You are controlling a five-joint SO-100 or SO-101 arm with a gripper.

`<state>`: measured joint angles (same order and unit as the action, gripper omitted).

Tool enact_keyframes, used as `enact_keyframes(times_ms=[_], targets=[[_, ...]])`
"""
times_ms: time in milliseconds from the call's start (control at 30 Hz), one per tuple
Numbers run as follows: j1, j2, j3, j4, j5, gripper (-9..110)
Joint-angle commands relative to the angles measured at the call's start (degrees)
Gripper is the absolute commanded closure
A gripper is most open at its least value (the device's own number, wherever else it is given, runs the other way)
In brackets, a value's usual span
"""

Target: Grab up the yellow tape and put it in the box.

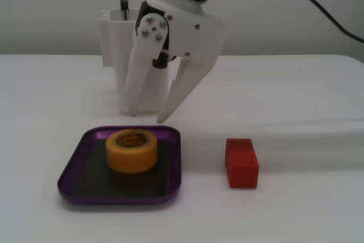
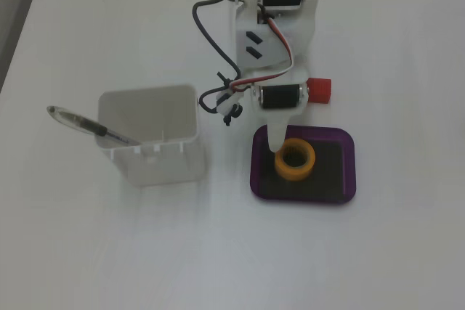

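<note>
The yellow tape (image 1: pixel 132 155) lies flat on the dark bottom of the box (image 1: pixel 169 170), a shallow purple tray, a little left of its middle in a fixed view. From above, the tape (image 2: pixel 310 163) sits in the centre of the box (image 2: pixel 338 181). My gripper (image 1: pixel 147 118) hangs open just above the box's far rim, its two white fingers spread and holding nothing. In the top-down fixed view the gripper (image 2: pixel 280 143) points down at the tape's upper-left edge, clear of it.
A red block (image 1: pixel 242 163) lies on the table right of the box; in the other fixed view the red block (image 2: pixel 320 90) peeks out beside the arm. A tall white container (image 2: pixel 152 157) holding a pen (image 2: pixel 87 125) stands left of the box and behind the arm (image 1: pixel 116 55).
</note>
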<state>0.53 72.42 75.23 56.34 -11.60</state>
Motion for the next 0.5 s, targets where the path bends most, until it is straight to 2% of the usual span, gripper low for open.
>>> enact_keyframes(times_ms=[0, 267, 467], targets=[[0.1, 2.1, -2.7, 6.0, 0.4, 90], [-1.0, 16.7, -18.6, 27.8, 0.7, 90], [-1.6, 35.2, -21.0, 36.5, 0.8, 90]])
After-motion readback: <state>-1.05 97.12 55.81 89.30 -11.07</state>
